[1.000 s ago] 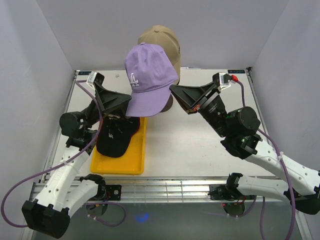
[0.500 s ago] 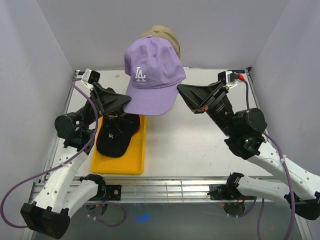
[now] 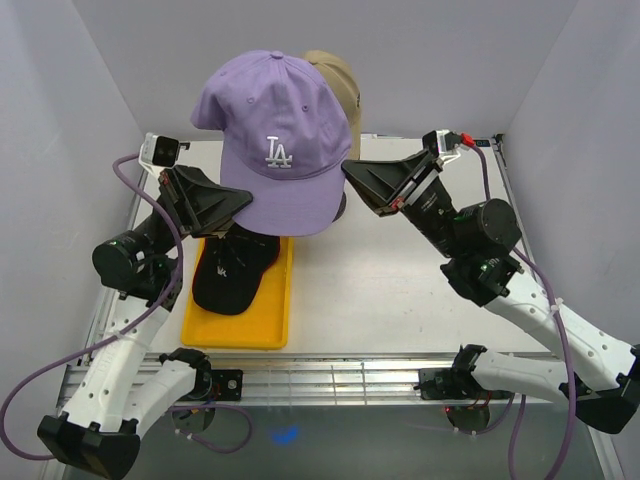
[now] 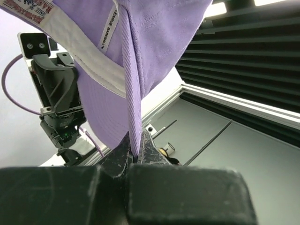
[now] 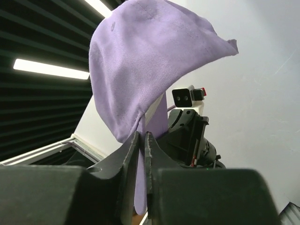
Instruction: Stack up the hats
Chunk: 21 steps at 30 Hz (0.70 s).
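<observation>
Left arm (image 3: pixel 125 345) and right arm (image 3: pixel 540 320) angle up and inward, left fingers (image 4: pixel 121 152) and right fingers (image 5: pixel 130 150) pinched on the lavender cap (image 3: pixel 275 140).

The LA hat (image 3: pixel 275 140) is in the upper middle of the top view, between the left claw (image 3: pixel 240 200) and the right claw (image 3: pixel 350 178). A second hat (image 3: pixel 338 80) sits behind it. Lower left on the worktop (image 3: pixel 400 290) lies a tray (image 3: pixel 250 325) with a third hat (image 3: pixel 230 275) in it
</observation>
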Tool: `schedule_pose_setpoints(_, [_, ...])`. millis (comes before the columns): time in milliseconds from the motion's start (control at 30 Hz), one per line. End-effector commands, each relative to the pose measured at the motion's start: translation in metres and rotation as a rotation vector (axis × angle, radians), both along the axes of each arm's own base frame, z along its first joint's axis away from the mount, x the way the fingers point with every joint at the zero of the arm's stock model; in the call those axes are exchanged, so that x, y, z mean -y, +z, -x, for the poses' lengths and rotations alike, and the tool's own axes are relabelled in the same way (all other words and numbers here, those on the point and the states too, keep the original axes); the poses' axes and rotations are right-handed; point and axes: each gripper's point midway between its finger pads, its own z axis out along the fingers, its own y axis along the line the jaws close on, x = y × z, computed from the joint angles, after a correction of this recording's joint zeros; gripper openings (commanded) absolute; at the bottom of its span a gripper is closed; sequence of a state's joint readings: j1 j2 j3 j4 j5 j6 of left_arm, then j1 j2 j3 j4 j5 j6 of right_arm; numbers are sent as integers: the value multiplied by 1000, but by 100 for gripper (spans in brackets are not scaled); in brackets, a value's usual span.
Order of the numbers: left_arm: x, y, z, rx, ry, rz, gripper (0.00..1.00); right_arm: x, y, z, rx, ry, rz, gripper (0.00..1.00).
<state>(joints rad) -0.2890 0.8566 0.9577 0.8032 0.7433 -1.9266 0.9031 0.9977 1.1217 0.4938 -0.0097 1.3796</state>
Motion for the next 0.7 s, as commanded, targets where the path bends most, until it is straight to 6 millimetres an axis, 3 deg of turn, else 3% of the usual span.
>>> schedule_pose_setpoints(0, [1, 6, -1, 38, 13, -1, 0, -7, 23, 25, 103, 105, 12, 19])
schedule_pose_setpoints(33, [0, 8, 1, 47, 10, 9, 0, -11, 22, 25, 105, 118, 21, 25])
schedule_pose_setpoints(133, [-2, 14, -1, 44, 19, 33, 0, -12, 23, 27, 112, 129, 9, 59])
schedule_pose_setpoints(267, [-5, 18, -7, 24, 38, 60, 0, -12, 12, 28, 90, 151, -4, 72])
schedule_pose_setpoints(500, [-6, 20, -24, -5, 69, 91, 0, -18, -1, 27, 61, 175, 12, 72])
schedule_pose_setpoints(667, [-1, 29, -38, -5, 67, 87, 0, -20, 1, 23, 48, 170, 15, 49])
